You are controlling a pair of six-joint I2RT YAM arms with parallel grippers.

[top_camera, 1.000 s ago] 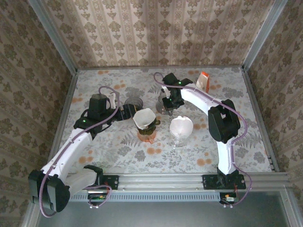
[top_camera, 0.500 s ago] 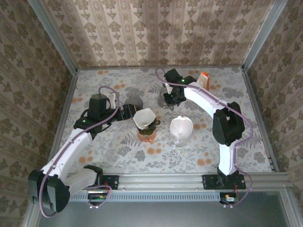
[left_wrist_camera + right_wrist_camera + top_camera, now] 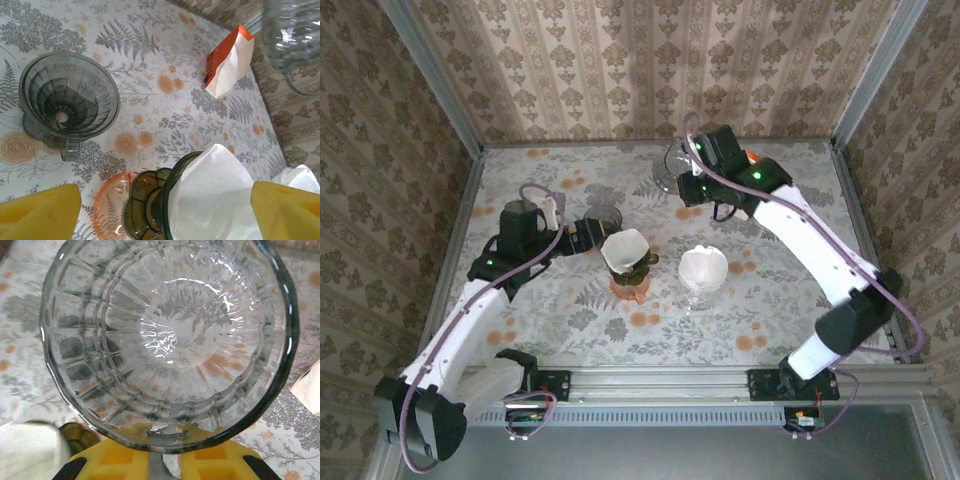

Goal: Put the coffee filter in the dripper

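A white paper coffee filter point(image 3: 624, 247) sits in the olive-green glass dripper point(image 3: 638, 264), which stands on a pink glass point(image 3: 630, 287). In the left wrist view the filter point(image 3: 215, 195) fills the dripper point(image 3: 150, 205) between my yellow fingertips point(image 3: 40, 212). My left gripper point(image 3: 592, 238) point(image 3: 165, 220) is open, its jaws to the left of this dripper and apart from it. My right gripper point(image 3: 692, 182) point(image 3: 165, 442) is shut on the handle of a clear ribbed glass jug point(image 3: 672, 165) point(image 3: 165, 335), held in the air near the back.
A grey glass dripper point(image 3: 604, 216) point(image 3: 67, 100) stands just behind my left gripper. A second white filter in a clear vessel point(image 3: 702, 270) stands right of centre. An orange-and-white packet point(image 3: 227, 67) lies at the back right, partly behind my right arm.
My right arm has lifted the clear glass jug off the table. My left gripper has opened a little wider.
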